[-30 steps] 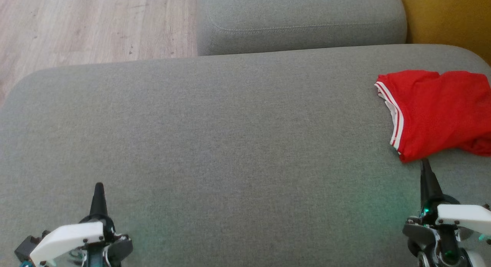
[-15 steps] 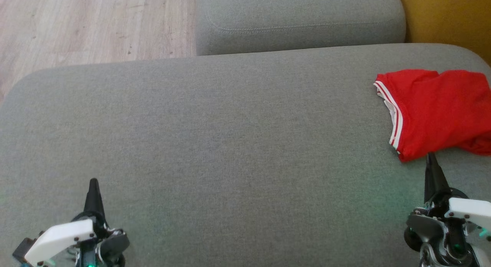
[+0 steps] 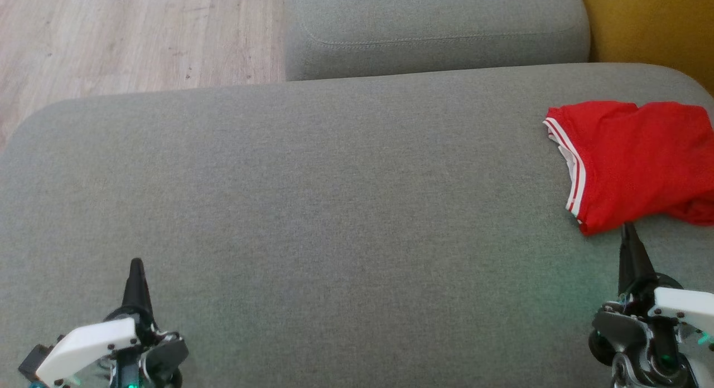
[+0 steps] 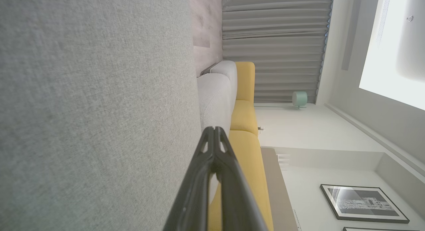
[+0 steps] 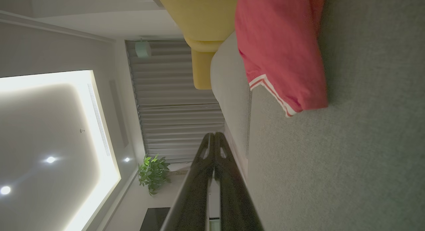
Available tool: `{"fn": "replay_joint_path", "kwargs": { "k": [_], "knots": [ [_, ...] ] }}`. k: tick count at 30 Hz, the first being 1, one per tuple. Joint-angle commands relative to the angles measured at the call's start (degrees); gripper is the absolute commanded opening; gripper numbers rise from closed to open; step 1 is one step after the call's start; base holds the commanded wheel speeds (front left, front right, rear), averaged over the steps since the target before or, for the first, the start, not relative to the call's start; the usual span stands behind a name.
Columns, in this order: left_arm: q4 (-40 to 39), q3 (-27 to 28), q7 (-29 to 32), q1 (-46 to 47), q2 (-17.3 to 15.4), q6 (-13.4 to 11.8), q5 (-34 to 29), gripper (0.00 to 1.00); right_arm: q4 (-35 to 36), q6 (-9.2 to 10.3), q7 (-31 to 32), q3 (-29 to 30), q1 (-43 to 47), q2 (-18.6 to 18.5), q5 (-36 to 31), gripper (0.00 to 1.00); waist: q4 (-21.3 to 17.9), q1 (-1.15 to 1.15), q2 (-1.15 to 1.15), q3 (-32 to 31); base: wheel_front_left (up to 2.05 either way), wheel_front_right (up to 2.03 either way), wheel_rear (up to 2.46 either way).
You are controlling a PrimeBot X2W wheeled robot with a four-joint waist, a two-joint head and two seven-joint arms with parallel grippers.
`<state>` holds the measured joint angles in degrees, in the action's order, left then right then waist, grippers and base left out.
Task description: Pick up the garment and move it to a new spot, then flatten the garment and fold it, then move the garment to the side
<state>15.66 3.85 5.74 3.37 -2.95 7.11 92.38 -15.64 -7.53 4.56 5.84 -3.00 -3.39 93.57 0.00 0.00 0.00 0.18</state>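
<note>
The garment (image 3: 636, 159) is red with white-striped trim, lying folded at the right end of the grey sofa seat (image 3: 334, 198); part of it runs past the head view's right edge. It also hangs at the top of the right wrist view as the red garment (image 5: 282, 51). My right gripper (image 3: 629, 227) is shut and empty, its tip just short of the garment's near edge. Far off at the lower left, my left gripper (image 3: 135, 262) is shut and empty over bare cushion. Both wrist views show the fingers pressed together: left gripper (image 4: 214, 128), right gripper (image 5: 214, 134).
A second grey cushion (image 3: 435, 31) lies beyond the seat's far edge. Wooden floor (image 3: 111, 37) shows at the upper left and a yellow sofa (image 3: 652, 25) at the upper right. The wide middle of the seat is bare fabric.
My right gripper has shifted slightly right and up the view, closer to the garment's near edge. My left gripper drifted a little left. The garment has not moved.
</note>
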Motion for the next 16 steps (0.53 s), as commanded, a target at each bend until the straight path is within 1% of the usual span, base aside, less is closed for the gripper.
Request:
{"fn": "replay_joint_path", "kwargs": {
  "k": [1, 16],
  "knots": [
    [-1.62, 2.18, 0.35, 2.78, -0.31, 0.37, 0.19, 0.0, 1.72, 0.04, 0.52, -1.06, -3.03, -0.75, 0.05, 0.0, 0.0, 0.0, 0.0, 0.0, 0.0, 0.0, 0.0],
    [-1.62, 2.29, 0.44, 2.79, -0.24, 0.37, 0.1, 0.0, 1.7, 0.04, 0.77, -0.76, -3.06, -0.53, -0.2, 0.0, 0.0, 0.0, 0.0, 0.0, 0.0, 0.0, 0.0]
  ]
}}
